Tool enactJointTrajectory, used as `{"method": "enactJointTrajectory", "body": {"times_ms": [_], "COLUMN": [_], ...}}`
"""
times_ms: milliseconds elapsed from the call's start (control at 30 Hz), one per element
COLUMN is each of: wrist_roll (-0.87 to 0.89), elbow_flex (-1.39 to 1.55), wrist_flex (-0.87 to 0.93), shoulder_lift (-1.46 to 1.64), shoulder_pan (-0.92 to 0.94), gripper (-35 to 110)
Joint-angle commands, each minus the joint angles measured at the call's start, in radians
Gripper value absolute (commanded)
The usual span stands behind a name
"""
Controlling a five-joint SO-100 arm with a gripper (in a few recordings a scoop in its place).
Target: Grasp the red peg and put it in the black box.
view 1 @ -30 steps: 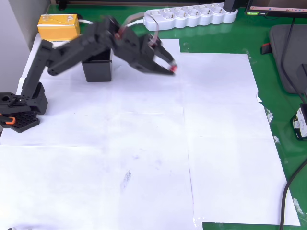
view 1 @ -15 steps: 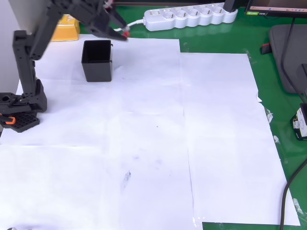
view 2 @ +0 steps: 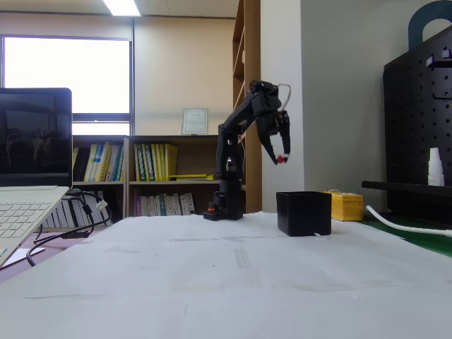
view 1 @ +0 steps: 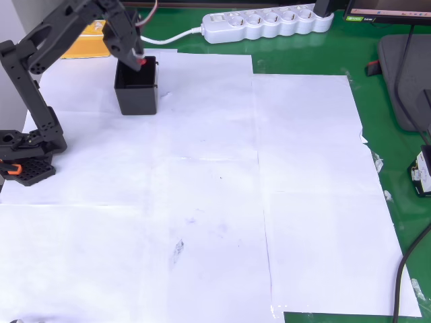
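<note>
1. Above the black box (view 1: 136,87), in the overhead view, the gripper (view 1: 138,60) points down with the red peg (view 1: 142,62) pinched at its tips, so the fingers are closed narrowly on the peg
2. From the side, in the fixed view, the gripper (view 2: 280,157) hangs well clear of the black box (view 2: 304,213), the red peg (view 2: 281,159) showing as a small red dot at the fingertips, high above the box's open top and a touch left of it in that picture
3. The peg is off the table and not inside the box; in the overhead view it sits over the box's far rim
4. The box stands upright on the white paper (view 1: 202,182) that covers the green table (view 1: 377,60), near the paper's far left corner in the overhead view
5. The black arm (view 1: 40,54) rises from its base (view 1: 27,158) at the left edge of the overhead view and bends over toward the box
6. Behind the box lies a yellow block (view 1: 84,46), partly hidden by the arm, and a white power strip (view 1: 269,23) runs along the far edge of the table
7. In the fixed view the yellow block (view 2: 346,206) sits just right of the box, and a laptop (view 2: 28,176) stands at the left
</note>
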Motion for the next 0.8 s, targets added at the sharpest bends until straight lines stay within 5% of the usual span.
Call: {"method": "enactJointTrajectory", "body": {"times_ms": [0, 767], "wrist_roll": [0.015, 0.169], "elbow_flex": [0.008, -0.086], "wrist_flex": [0.011, -0.218], "shoulder_lift": [-0.061, 0.235], "shoulder_pan": [-0.055, -0.199], "gripper": [0, 0]}}
